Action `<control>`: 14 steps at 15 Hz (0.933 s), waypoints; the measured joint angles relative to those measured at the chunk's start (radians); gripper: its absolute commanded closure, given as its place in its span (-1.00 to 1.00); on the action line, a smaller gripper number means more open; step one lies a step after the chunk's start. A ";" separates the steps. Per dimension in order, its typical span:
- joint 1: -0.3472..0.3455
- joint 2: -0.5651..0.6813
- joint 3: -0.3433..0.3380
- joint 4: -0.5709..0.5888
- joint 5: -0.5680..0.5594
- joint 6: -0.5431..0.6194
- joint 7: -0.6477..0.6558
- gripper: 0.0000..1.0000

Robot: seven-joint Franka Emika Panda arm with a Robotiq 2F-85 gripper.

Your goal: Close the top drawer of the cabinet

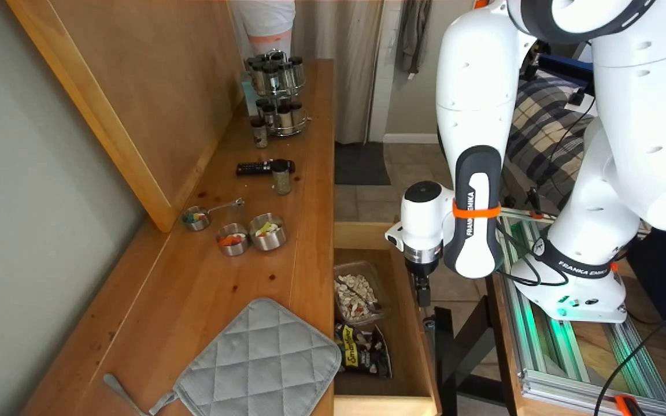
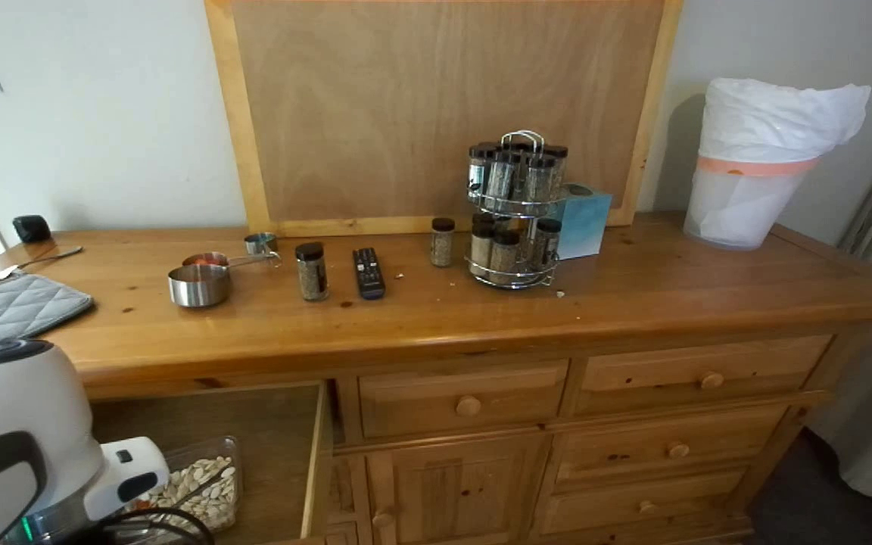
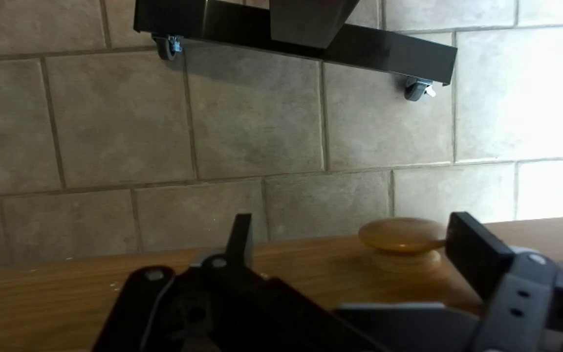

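Note:
The wooden cabinet (image 2: 443, 348) has its top drawer (image 1: 405, 352) pulled out. The drawer also shows in an exterior view (image 2: 319, 462), partly hidden by the arm. My gripper (image 1: 422, 294) points down at the outer side of the drawer front. In the wrist view my gripper (image 3: 351, 217) is open. The round wooden knob (image 3: 402, 234) on the drawer front lies between the fingers, close to the right one. I cannot tell whether that finger touches it. Inside the drawer are a clear tub of pale pieces (image 1: 358, 292) and a black snack bag (image 1: 362, 352).
A grey pot holder (image 1: 263, 364) overlaps the cabinet top's front edge by the drawer. Metal measuring cups (image 2: 200, 286), a remote (image 2: 369, 274) and a spice rack (image 2: 515, 219) stand on top. A black stand leg (image 1: 446, 346) is close beside the drawer front.

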 measured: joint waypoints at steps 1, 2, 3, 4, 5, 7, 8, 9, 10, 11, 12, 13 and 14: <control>0.022 0.000 -0.012 -0.001 0.000 0.005 0.000 -1.00; 0.042 0.000 -0.024 -0.002 0.000 0.008 0.000 -1.00; 0.057 -0.001 -0.032 -0.003 0.000 0.009 0.000 -1.00; 0.068 -0.001 -0.038 -0.003 0.000 0.009 0.000 -1.00; 0.072 -0.001 -0.041 -0.003 0.000 0.009 0.000 -1.00; 0.072 -0.001 -0.040 -0.003 0.000 0.009 0.000 -1.00; 0.071 -0.001 -0.040 -0.003 0.000 0.009 0.000 -1.00; 0.071 -0.001 -0.040 -0.003 0.000 0.010 0.000 -1.00; 0.068 -0.001 -0.041 -0.001 0.000 0.015 0.000 -1.00; 0.065 -0.001 -0.043 0.003 0.000 0.025 0.000 -1.00; 0.064 -0.001 -0.048 0.009 0.000 0.041 0.000 -1.00; 0.065 -0.001 -0.050 0.015 0.000 0.053 0.000 -1.00; 0.069 -0.001 -0.050 0.018 0.000 0.058 0.000 -1.00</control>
